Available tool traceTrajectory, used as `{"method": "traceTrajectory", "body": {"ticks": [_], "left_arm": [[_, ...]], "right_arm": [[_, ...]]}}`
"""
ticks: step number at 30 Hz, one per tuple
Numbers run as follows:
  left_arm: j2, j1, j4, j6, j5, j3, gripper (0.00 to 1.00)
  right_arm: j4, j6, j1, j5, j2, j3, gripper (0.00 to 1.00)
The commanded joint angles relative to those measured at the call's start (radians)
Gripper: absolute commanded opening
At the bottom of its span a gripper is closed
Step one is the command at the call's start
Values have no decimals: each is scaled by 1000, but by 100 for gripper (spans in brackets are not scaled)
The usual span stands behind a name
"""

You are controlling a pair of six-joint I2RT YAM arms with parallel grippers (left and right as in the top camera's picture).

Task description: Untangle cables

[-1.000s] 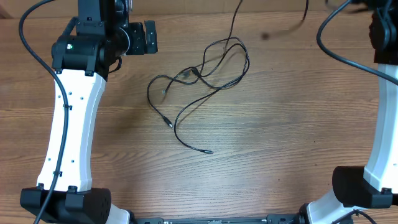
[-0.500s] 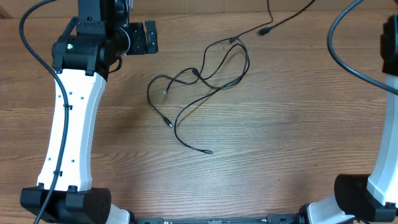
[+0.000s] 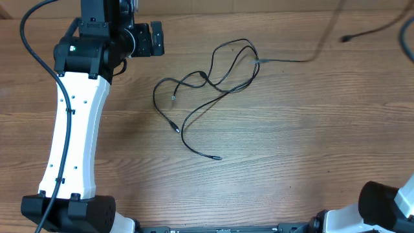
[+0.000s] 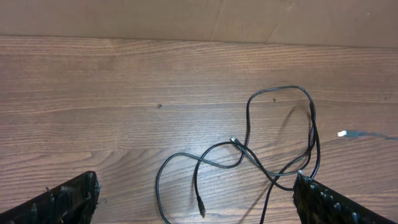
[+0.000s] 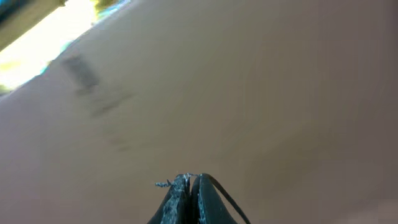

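Overhead, you see the cables [image 3: 208, 83] lying as one loose tangle of thin black loops near the middle of the table [image 3: 291, 142], with three plug ends showing free on the wood at its lower left edge. How many cords make up the knot cannot be told. One strand [image 3: 284, 61] leaves the tangle's right side, runs along the wood and rises, blurred, toward the top right corner, where a second blurred piece with a plug end hangs. In the right wrist view, your right gripper [image 5: 189, 182] has its fingers pressed together, with a thin black cord coming out beside their tips. All else there is brown blur, save a bright patch at the top left. Your left gripper [image 4: 199, 200] stands with its two fingers [image 4: 65, 200] spread wide and nothing between them. The tangle lies just ahead, and its right fingertip overlaps a loop, contact unclear. Two white arms flank the table, the left arm [image 3: 71, 123] well clear of the cables.
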Motion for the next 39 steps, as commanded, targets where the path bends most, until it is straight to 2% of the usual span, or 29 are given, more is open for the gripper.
{"method": "traceTrajectory", "body": {"ticks": [1, 13, 20, 26, 28, 29, 32, 37, 39], "left_arm": [[-1, -6, 1, 17, 10, 6, 100], [-1, -6, 1, 17, 10, 6, 100], [-1, -6, 1, 18, 10, 6, 99], [-1, -6, 1, 18, 10, 6, 100], [-1, -6, 1, 18, 10, 6, 100], [-1, -6, 1, 17, 10, 6, 100], [-1, -6, 1, 18, 10, 6, 100], [-1, -6, 1, 18, 10, 6, 100], [-1, -6, 1, 18, 10, 6, 99]], "right_arm": [[-63, 3, -85, 163, 21, 14, 4], [-271, 3, -309, 213, 224, 11, 4], [-391, -2, -390, 225, 384, 11, 4], [-462, -1, -442, 232, 494, -35, 8], [-475, -1, -454, 232, 525, -50, 22], [-481, -1, -458, 232, 538, -57, 37], [-491, -1, -462, 232, 555, -82, 70], [-499, -2, -462, 231, 555, -97, 100], [-516, -5, -462, 219, 555, -97, 100]]}}
